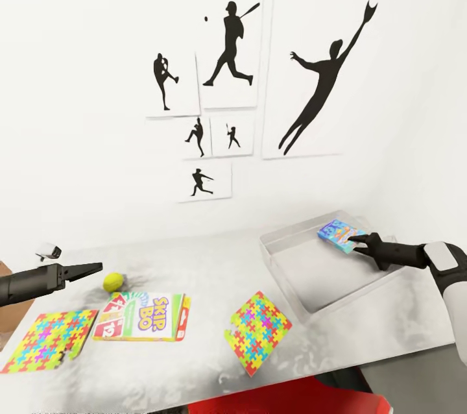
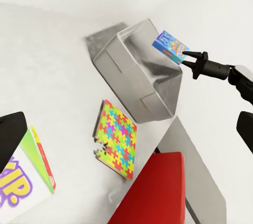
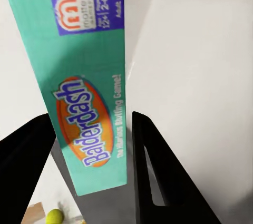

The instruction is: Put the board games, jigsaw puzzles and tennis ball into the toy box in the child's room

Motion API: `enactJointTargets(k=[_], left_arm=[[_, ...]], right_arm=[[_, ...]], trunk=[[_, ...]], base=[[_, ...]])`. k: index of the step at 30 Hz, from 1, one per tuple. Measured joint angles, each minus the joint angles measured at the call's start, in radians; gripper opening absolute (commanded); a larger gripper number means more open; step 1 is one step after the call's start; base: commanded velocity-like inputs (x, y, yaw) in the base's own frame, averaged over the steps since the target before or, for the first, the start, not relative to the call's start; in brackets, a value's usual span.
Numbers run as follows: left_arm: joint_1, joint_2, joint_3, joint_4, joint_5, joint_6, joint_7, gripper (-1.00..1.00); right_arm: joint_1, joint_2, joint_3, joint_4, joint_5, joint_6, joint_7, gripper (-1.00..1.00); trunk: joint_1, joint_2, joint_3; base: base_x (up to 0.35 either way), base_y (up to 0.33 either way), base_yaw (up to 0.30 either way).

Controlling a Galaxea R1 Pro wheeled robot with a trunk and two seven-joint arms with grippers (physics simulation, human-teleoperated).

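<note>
I hold the Balderdash box (image 1: 338,235) clamped in my right gripper (image 1: 360,244) above the toy box (image 1: 295,287) at two o'clock, ready for release; my left gripper (image 1: 87,269), fingers wide apart, waits beside the tennis ball (image 1: 114,281).

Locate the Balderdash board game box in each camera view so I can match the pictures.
Head view: the teal Balderdash board game box is held by the right hand over the grey toy box, far right.
Left wrist view: upper right, above the toy box.
Right wrist view: upright between the fingers.
Shared landmark: yellow tennis ball.
</note>
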Motion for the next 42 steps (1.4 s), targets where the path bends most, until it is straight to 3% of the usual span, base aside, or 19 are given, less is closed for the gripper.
enactJointTargets(k=[21,42], left_arm=[[0.0,0.001,0.001,0.001,-0.001,0.0,0.0,1.0],[0.0,0.002,0.0,0.001,-0.001,0.0,0.0,1.0]], right_arm=[[-0.025,-0.008,-0.005,0.021,-0.001,0.0,0.0,-1.0],[-0.026,-0.007,-0.007,0.02,-0.001,0.0,0.0,-1.0]], trunk=[[0.0,0.0,-0.029],[0.0,0.0,-0.041]], base=[[0.0,0.0,0.051],[0.0,0.0,-0.063]])
